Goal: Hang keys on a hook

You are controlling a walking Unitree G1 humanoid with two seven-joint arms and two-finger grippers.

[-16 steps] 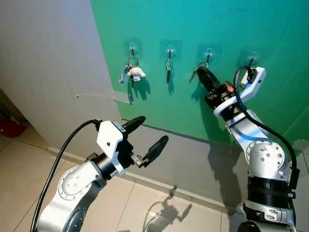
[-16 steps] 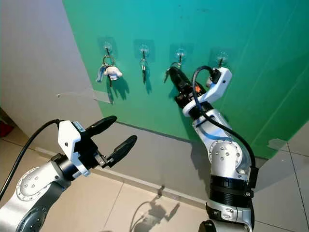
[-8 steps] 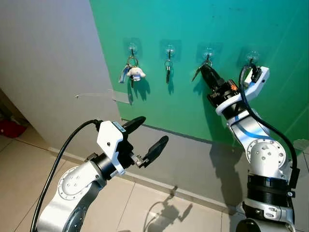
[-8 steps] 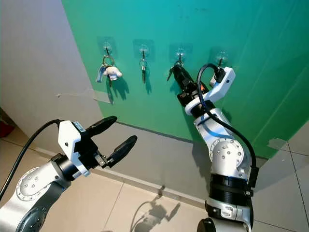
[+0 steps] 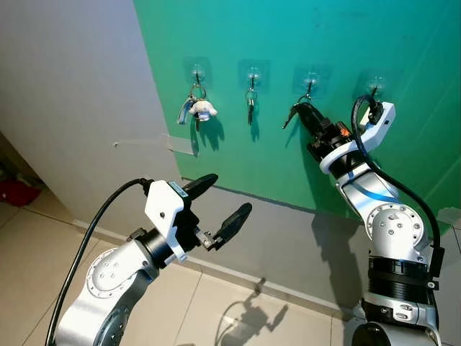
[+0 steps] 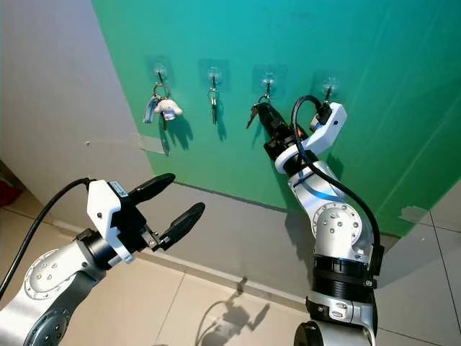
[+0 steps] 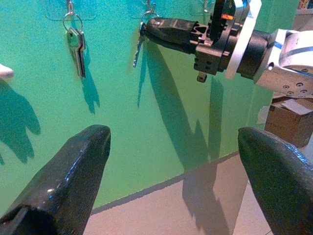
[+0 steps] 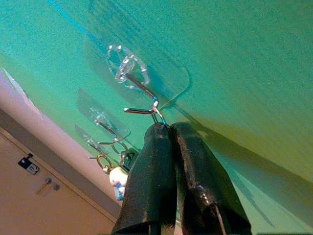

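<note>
Keys (image 5: 290, 115) sit pinched between the closed fingers of your right gripper (image 5: 301, 112), which is raised against the green wall (image 5: 288, 43) right at the third hook (image 5: 310, 81) from the left. From the right wrist camera you can see the two black fingertips (image 8: 156, 134) pressed together with the key ring's thin wire caught between them, the wire touching the hook's metal prong (whether the ring is actually over the prong, you cannot tell from these pictures). In the left wrist view a single key blade (image 7: 138, 51) dangles below the gripper's tip, against the wall. Your left gripper (image 5: 223, 205) is held out low in front of the body, well apart from the wall, its fingers spread wide with nothing between them. Along the row, the first hook (image 5: 197, 73) carries a bunch with a small white charm (image 5: 204, 109), the second hook (image 5: 253, 73) carries a short pair of keys (image 5: 250, 104), and the fourth hook (image 5: 375, 85) stands just beside your right arm's wrist camera housing (image 5: 380, 119). Below the green panel runs a grey strip of wall (image 5: 274, 231), and under that a pale tiled floor (image 5: 216, 310).
</note>
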